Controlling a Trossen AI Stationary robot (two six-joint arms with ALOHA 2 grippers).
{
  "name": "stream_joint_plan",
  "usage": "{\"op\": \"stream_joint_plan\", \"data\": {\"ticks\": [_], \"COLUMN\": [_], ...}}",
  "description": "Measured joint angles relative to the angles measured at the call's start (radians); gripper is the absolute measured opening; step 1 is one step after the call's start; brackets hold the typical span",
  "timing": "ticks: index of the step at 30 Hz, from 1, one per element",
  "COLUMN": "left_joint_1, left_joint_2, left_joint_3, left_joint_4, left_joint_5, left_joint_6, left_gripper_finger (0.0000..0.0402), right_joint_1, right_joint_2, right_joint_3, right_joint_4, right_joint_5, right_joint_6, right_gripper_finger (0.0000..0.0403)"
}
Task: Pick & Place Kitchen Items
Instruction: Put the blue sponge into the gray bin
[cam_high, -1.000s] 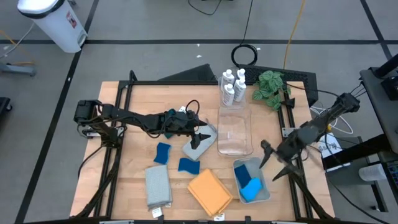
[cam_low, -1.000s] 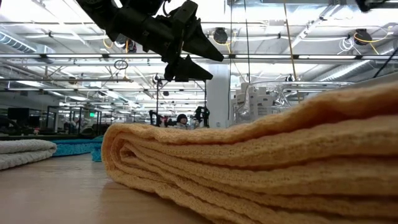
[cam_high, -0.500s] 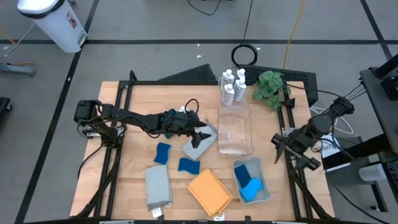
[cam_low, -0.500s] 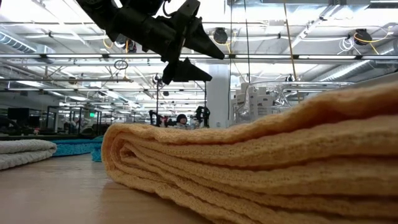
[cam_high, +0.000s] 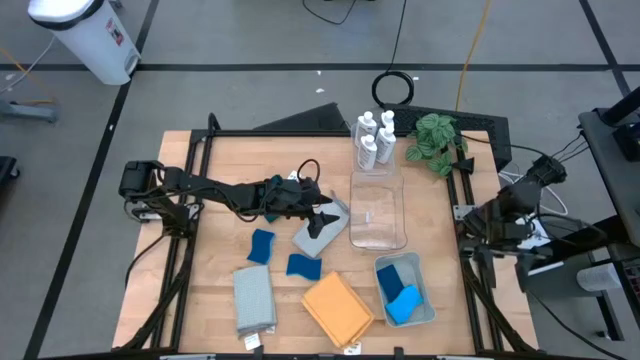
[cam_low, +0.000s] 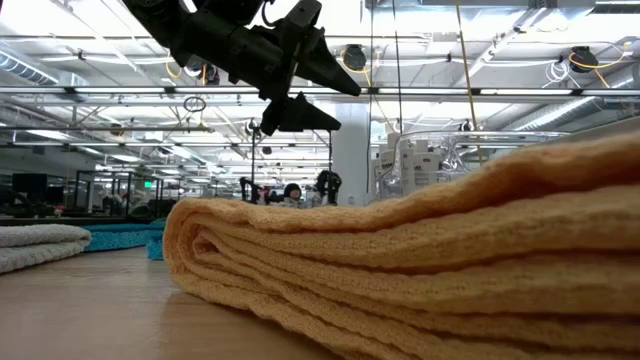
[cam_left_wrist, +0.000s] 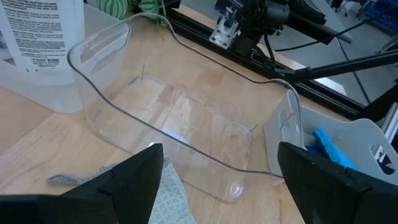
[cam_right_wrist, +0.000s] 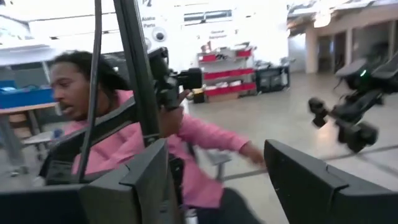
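Only the high view shows the whole spread: the left end effector (cam_high: 322, 217) hangs open over a grey cloth (cam_high: 322, 231) just left of the clear bin (cam_high: 377, 212). The right end effector (cam_right_wrist: 211, 180), fingers apart, seems swung off the tabletop's (cam_high: 220, 175) right edge, facing a person (cam_right_wrist: 112, 118). The low view fills with the folded orange cloth (cam_low: 420, 250).

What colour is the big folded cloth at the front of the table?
Orange cloth; clearest in the high view.
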Motion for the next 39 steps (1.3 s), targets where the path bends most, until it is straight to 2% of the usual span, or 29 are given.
{"op": "stream_joint_plan", "data": {"ticks": [5, 8, 14, 18, 22, 31, 35, 39], "left_joint_1": [0.000, 0.000, 0.000, 0.000, 0.000, 0.000, 0.000, 0.000], "left_joint_2": [0.000, 0.000, 0.000, 0.000, 0.000, 0.000, 0.000, 0.000], "left_joint_3": [0.000, 0.000, 0.000, 0.000, 0.000, 0.000, 0.000, 0.000], "left_joint_4": [0.000, 0.000, 0.000, 0.000, -0.001, 0.007, 0.007, 0.007], "left_joint_5": [0.000, 0.000, 0.000, 0.000, 0.000, 0.001, 0.001, 0.001], "left_joint_6": [-0.004, 0.000, 0.000, -0.004, -0.001, -0.003, -0.004, -0.003], "left_gripper_finger": [0.0322, 0.0322, 0.0322, 0.0322, 0.0322, 0.0322, 0.0322, 0.0321], "right_joint_1": [0.000, 0.000, 0.000, 0.000, 0.000, 0.000, 0.000, 0.000], "right_joint_2": [-0.041, -0.070, -0.147, -0.207, -0.202, -0.203, -0.203, -0.203], "right_joint_3": [0.000, 0.000, 0.000, 0.000, 0.003, 0.000, 0.000, 0.000], "right_joint_4": [0.000, -0.001, 0.000, 0.000, -0.004, -0.009, -0.012, -0.060], "right_joint_5": [0.038, 0.029, -0.077, -0.099, -0.116, -0.117, -0.070, -0.074], "right_joint_6": [-0.021, 0.043, 0.136, 0.167, 0.198, 0.132, 0.111, 0.067], "right_gripper_finger": [0.0229, 0.0226, 0.0224, 0.0224, 0.0224, 0.0224, 0.0224, 0.0224]}}
